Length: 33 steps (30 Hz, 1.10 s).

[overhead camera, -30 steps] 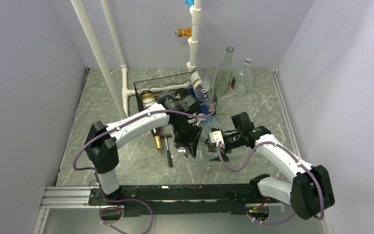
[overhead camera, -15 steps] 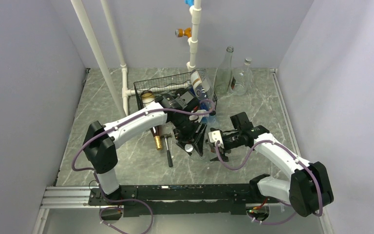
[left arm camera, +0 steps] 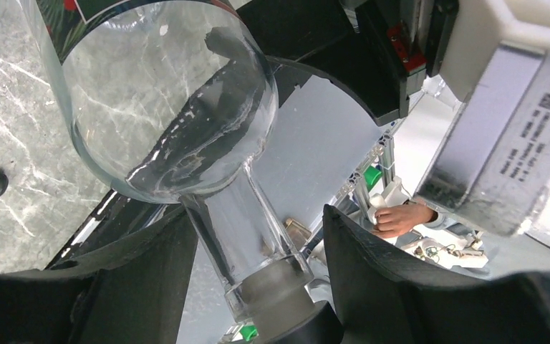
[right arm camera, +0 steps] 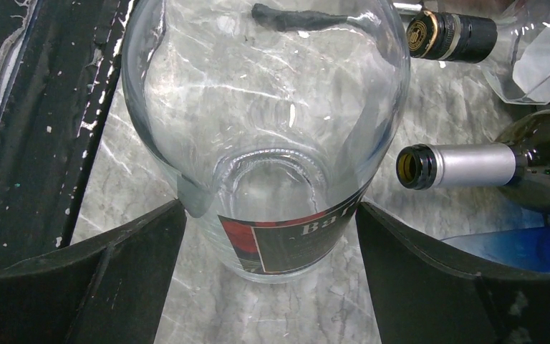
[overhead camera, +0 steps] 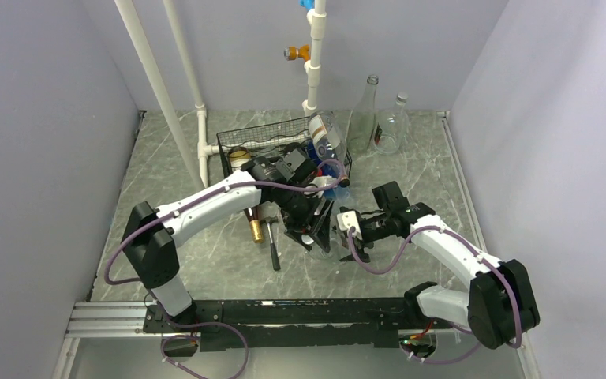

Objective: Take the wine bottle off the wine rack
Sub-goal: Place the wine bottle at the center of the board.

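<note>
The clear wine bottle [right arm camera: 272,107] is off the wine rack [overhead camera: 260,130], at the centre of the top view between both grippers. The right gripper [right arm camera: 271,208] pinches its wide body. The left gripper [left arm camera: 258,222] is spread around the neck, with gaps on either side. In the right wrist view a dark bottle [right arm camera: 473,166] and a black-capped bottle [right arm camera: 447,36] lie close by at the right edge. A dark tool [overhead camera: 272,249] lies left of centre.

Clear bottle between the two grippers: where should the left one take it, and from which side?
The neck, I'd say, coming from the mouth end along the axis of the clear bottle. It is the slim part and sits between the open fingers of the left gripper, mouth toward the palm. The body fills the right gripper, whose fingers sit against both sides.
</note>
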Each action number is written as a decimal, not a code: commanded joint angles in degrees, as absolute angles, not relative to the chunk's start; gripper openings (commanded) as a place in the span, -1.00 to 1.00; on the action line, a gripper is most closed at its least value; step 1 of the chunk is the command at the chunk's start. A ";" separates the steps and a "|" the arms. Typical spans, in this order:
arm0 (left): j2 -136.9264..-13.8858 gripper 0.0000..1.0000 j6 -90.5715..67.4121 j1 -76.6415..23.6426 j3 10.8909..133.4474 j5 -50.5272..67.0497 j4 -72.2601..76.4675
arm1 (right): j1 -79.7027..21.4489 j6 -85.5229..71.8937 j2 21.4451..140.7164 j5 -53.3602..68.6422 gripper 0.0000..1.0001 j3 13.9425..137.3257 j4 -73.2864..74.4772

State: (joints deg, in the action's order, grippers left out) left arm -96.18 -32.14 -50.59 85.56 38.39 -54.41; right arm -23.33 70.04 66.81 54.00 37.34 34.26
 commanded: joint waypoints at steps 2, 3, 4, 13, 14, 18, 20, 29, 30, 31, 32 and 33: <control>-92.71 0.36 -31.10 -50.26 84.63 41.16 -49.05 | -22.91 70.37 67.33 55.18 0.83 37.22 35.44; -92.60 0.37 -31.11 -50.24 84.51 41.36 -48.82 | -22.79 70.40 67.27 55.19 0.83 37.25 35.58; -92.51 0.37 -31.11 -50.20 84.39 41.51 -48.65 | -22.62 70.51 67.20 55.27 0.84 37.26 35.66; -91.57 0.43 -30.78 -50.12 83.65 42.63 -47.80 | -21.75 70.80 67.15 55.54 0.86 37.31 36.03; -91.44 0.44 -30.76 -50.17 83.54 42.75 -47.70 | -21.78 70.80 67.24 55.55 0.86 37.30 36.03; -90.40 0.50 -30.93 -50.04 82.14 43.06 -46.45 | -21.53 70.92 67.32 55.55 0.87 37.43 36.28; -89.76 0.51 -30.94 -49.96 81.56 43.00 -46.01 | -21.24 70.87 67.32 55.68 0.87 37.53 36.41; -84.59 0.52 -31.41 -49.95 77.47 41.19 -40.73 | -19.04 71.98 67.11 56.79 0.89 38.36 38.51; -83.71 0.52 -31.64 -49.97 76.62 41.10 -39.80 | -18.64 72.11 67.07 56.97 0.89 38.40 38.76; -82.84 0.52 -31.90 -50.00 75.75 40.75 -38.60 | -18.37 72.36 67.03 57.08 0.90 38.43 38.95; -81.93 0.52 -32.06 -49.97 74.46 40.27 -37.44 | -18.11 72.50 66.93 57.24 0.90 38.49 39.13; -80.94 0.52 -32.22 -49.96 73.49 39.86 -36.39 | -17.84 72.73 66.91 57.36 0.90 38.54 39.42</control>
